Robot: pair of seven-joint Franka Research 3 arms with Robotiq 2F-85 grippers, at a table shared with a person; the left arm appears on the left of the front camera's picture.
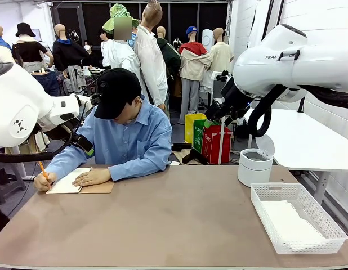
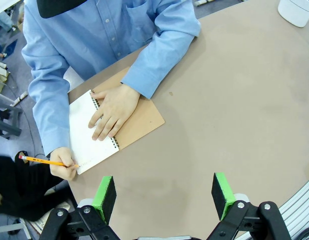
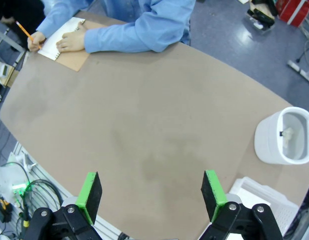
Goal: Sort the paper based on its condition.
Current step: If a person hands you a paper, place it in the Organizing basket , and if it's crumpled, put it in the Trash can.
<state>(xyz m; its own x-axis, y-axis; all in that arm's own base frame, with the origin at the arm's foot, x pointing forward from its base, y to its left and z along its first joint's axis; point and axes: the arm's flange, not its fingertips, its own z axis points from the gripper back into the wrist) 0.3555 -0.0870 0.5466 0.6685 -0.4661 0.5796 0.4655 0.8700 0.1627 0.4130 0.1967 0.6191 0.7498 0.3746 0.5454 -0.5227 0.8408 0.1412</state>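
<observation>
At the lower right of the front view, the paper (image 1: pixel 286 222) lies in a white basket (image 1: pixel 302 248), near a round white bin (image 1: pixel 255 166). At middle left a person writes in a notebook (image 1: pixel 70 181), one hand (image 2: pixel 63 169) pinching a pencil (image 2: pixel 44 161), the other hand (image 2: pixel 112 111) flat on the page. The left gripper (image 2: pixel 164 197) and the right gripper (image 3: pixel 150 195) each hang above the brown table (image 3: pixel 144 125), fingers spread wide, holding nothing.

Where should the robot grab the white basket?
Likely the basket's left wall, from straight above, jaws straddling it. The basket sits flat with an open top, and that thin upright wall stands free beside bare table. Paper lies inside, so stay near the rim.
</observation>
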